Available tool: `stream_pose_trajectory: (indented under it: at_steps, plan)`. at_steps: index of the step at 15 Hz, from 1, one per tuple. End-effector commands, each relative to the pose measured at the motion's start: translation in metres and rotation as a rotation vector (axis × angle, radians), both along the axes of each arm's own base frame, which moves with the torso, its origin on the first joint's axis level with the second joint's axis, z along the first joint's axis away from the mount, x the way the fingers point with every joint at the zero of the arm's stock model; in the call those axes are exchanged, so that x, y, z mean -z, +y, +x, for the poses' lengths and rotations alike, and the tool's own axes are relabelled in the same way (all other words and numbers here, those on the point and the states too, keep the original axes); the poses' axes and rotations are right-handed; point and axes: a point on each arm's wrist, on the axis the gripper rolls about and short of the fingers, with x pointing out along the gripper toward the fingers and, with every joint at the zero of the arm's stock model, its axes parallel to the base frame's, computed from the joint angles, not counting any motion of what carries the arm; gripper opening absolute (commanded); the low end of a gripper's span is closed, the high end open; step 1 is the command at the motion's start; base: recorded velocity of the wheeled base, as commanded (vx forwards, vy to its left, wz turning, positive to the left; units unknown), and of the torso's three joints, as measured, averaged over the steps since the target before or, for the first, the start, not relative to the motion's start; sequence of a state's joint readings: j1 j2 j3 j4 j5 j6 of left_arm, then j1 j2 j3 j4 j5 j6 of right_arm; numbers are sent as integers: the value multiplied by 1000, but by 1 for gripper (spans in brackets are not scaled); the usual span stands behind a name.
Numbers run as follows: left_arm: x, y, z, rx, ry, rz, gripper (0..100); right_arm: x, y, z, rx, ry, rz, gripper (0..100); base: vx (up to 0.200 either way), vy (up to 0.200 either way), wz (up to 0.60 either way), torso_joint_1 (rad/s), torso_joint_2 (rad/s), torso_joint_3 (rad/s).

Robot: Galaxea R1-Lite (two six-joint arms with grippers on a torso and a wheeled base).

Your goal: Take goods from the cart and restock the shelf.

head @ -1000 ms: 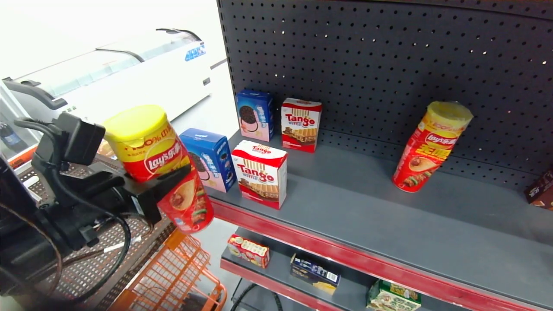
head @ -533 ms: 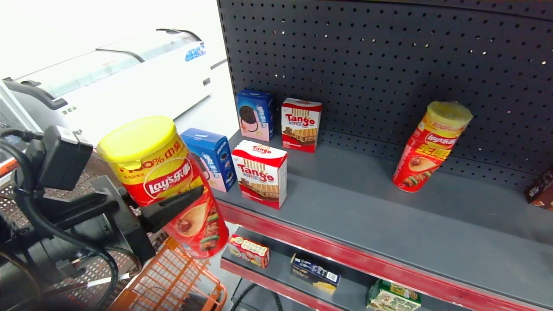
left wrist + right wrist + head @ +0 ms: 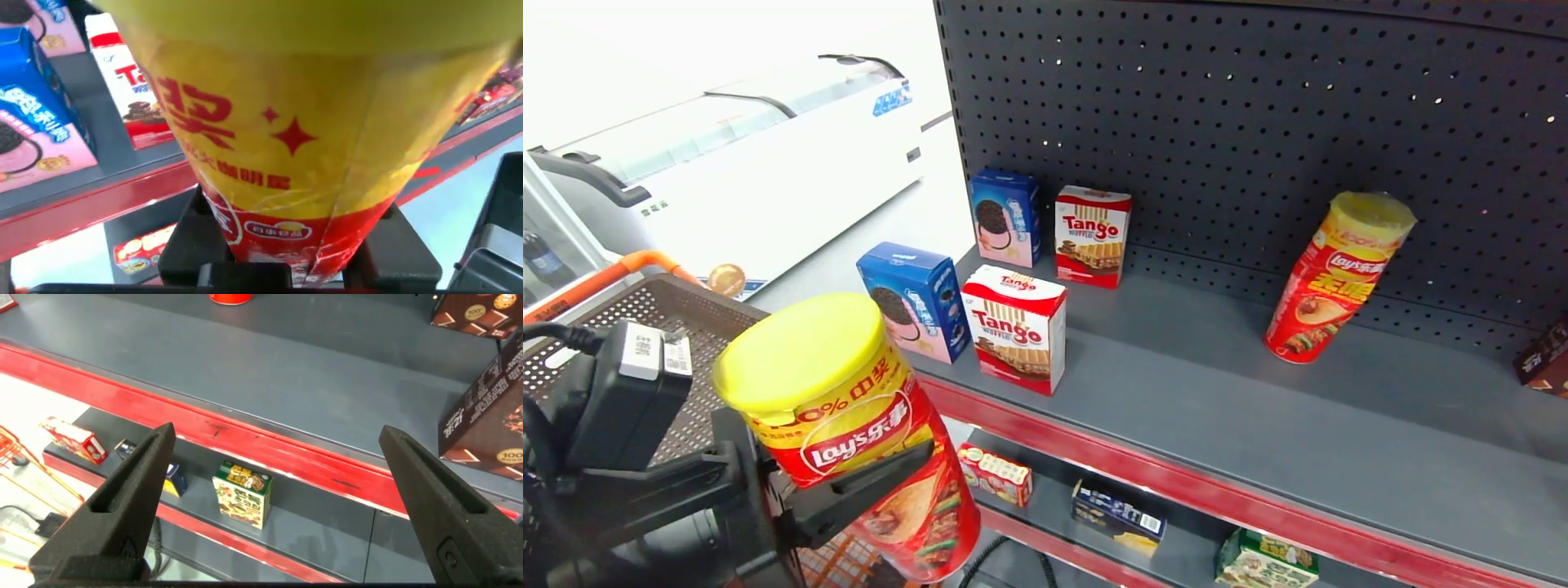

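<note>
Now the left arm (image 3: 678, 506) sits nearer the camera than a second ago. The chip can (image 3: 837, 400) it carries has come nearer too, at about the same height. That move has uncovered the cart (image 3: 645, 306), with its brown mesh basket and orange handle (image 3: 605, 276). Nothing on the shelf has shifted.

The can has a yellow lid and a yellow-and-red label with a round logo, and the left wrist view shows red characters on its yellow band (image 3: 302, 139). A matching can (image 3: 1331, 278) stands upright near the shelf's pegboard back. On the shelf's left part are two blue cookie boxes (image 3: 915, 298) and two red-and-white wafer boxes (image 3: 1017, 327).

The left jaws are closed around the middle of the carried can, one black finger (image 3: 874, 486) crossing its front. The can is upright, leaning slightly, off the shelf and beside the cart.

The right jaws are spread wide and hold nothing, their fingers (image 3: 122, 506) above the shelf's red edge. Brown boxes (image 3: 490, 400) stand nearby.
</note>
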State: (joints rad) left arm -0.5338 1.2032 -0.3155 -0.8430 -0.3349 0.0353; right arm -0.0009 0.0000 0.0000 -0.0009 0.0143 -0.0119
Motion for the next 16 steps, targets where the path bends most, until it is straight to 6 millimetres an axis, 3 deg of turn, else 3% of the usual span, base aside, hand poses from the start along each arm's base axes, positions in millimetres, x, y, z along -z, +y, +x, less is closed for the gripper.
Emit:
stream_pose_trajectory:
  at_steps: [1,4,16]
  plan:
    - [-2,1,-3,4,-12,-7,0,0,0,0,-3,-1,-3,100,0,0,0,0,0,0]
    - [-4,0,-2,10,-17,-10,0,0,0,0,-3,-1,-3,100,0,0,0,0,0,0]
    - [-4,-1,0,27,-16,-10,0,0,0,0,-2,-1,-2,100,0,0,-550,0,3,5]
